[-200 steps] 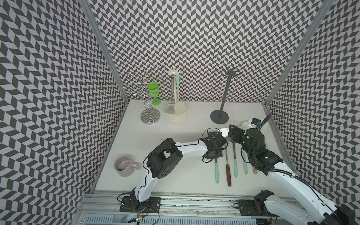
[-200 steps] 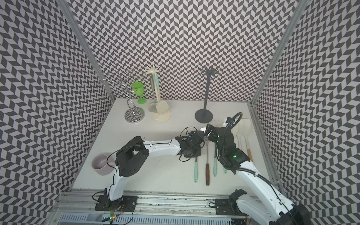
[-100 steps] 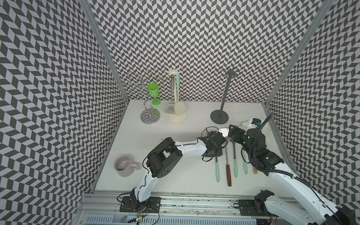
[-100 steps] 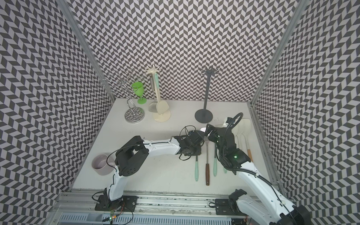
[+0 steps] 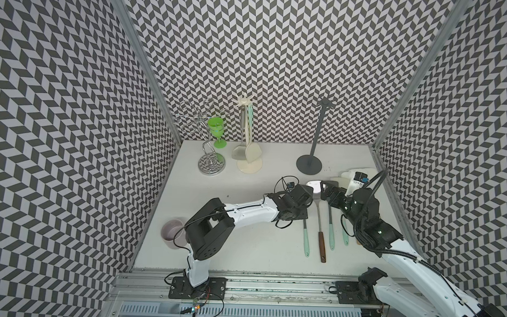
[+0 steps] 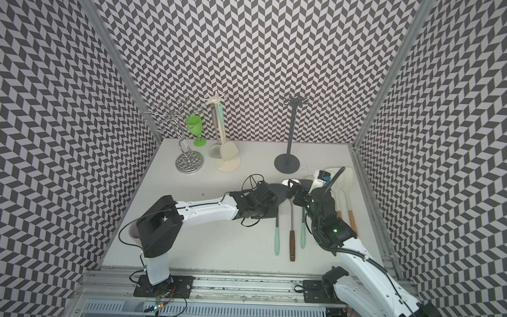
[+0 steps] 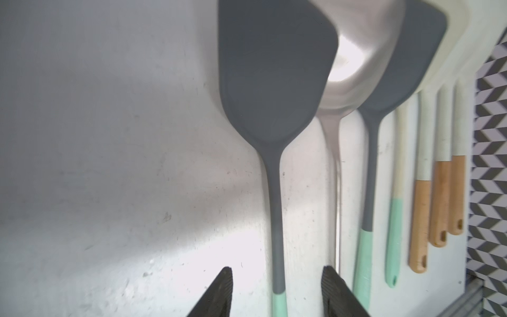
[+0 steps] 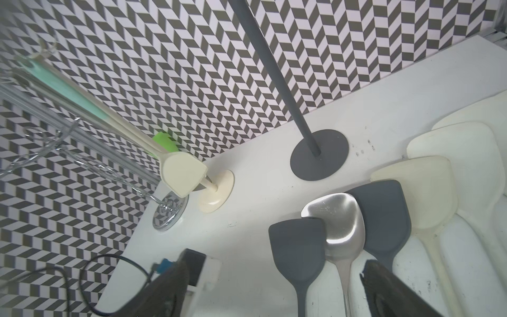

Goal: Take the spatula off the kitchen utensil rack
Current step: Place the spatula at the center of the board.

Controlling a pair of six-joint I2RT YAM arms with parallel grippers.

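My left gripper [image 7: 277, 271] has just let go. Its jaws, clamped a second ago, now stand about halfway apart, with a gap on each side of the handle, and they hold nothing. The grey spatula [image 7: 274, 68] lies flat on the table [image 5: 243, 251], off both racks. It sits at the end of a row of utensils nearest my left arm, its blade overlapping the edge of the steel spoon [image 8: 337, 219]. Behind the row, the dark rack [image 5: 320, 129] stands bare, and the cream rack [image 5: 247, 166] has two utensils hanging on it. My right gripper [image 8: 274, 264] hovers over the same row, wide open and empty. I judge the spatula delivered. What remains is to lift the left arm clear without nudging the handle.
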